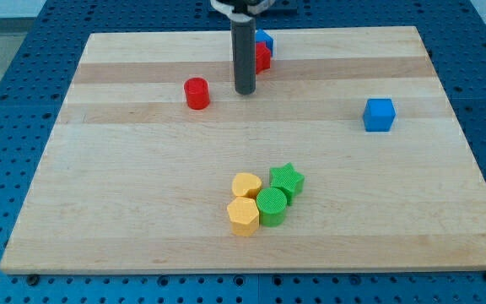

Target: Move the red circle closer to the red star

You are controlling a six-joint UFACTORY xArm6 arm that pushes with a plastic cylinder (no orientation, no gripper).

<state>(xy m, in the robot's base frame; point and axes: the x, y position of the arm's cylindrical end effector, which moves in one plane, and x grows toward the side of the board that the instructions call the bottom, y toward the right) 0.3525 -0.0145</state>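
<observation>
The red circle (197, 93) is a short red cylinder on the board's upper left-middle. The red star (262, 57) lies near the view's top, mostly hidden behind my rod, with a blue block (265, 39) touching it just above. My tip (244, 90) rests on the board to the right of the red circle, a small gap apart, and just below-left of the red star.
A blue cube (379, 114) sits at the view's right. Near the bottom centre is a cluster: yellow heart (245, 185), yellow hexagon (243, 215), green circle (271, 205), green star (287, 179). The wooden board (99, 186) lies on a blue perforated table.
</observation>
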